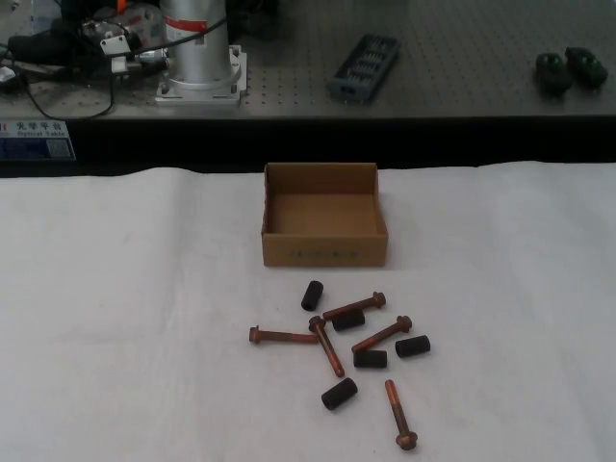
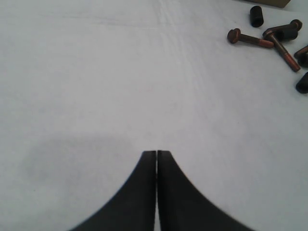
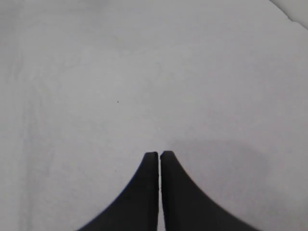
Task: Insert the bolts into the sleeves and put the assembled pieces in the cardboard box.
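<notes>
Five bolts (image 1: 284,337) (and sleeves (image 1: 339,393)) near box (image 1: 325,252)

Black curved left pincer (image 2: 157,155), matching right pincer (image 3: 159,155)

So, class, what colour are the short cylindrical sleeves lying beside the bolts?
Black; the short cylindrical sleeves show best in the high view.

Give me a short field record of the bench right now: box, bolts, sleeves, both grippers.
Box: open brown cardboard box on the white cloth, nothing inside
Bolts: five rusty copper-coloured metal bolts loose on the cloth, nearer the camera than the box
Sleeves: five short black cylindrical sleeves scattered among the bolts
Left gripper: shut, empty, over bare cloth
Right gripper: shut, empty, over bare cloth
Progress: no piece in the box yet
</notes>
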Controlling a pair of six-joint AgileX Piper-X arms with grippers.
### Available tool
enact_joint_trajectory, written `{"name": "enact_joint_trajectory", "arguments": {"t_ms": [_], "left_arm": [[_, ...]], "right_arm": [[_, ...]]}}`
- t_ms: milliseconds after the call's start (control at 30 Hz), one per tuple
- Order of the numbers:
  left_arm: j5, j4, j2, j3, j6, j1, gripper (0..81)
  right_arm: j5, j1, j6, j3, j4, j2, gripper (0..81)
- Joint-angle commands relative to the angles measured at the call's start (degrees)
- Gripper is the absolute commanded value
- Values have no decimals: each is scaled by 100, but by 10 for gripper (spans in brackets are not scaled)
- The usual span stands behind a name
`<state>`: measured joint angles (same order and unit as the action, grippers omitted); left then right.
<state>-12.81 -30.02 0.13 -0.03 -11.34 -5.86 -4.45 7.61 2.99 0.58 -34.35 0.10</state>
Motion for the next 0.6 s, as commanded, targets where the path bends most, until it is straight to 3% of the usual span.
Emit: {"name": "enact_joint_trajectory", "arguments": {"t_ms": [0,567], "left_arm": [[53,-529,-13,3,101,13,7],[53,-481,-13,3,101,13,7]], "right_arm": [[-10,24,-28,-58,30,-10,27],[-9,24,-28,-58,199,-10,27]]}}
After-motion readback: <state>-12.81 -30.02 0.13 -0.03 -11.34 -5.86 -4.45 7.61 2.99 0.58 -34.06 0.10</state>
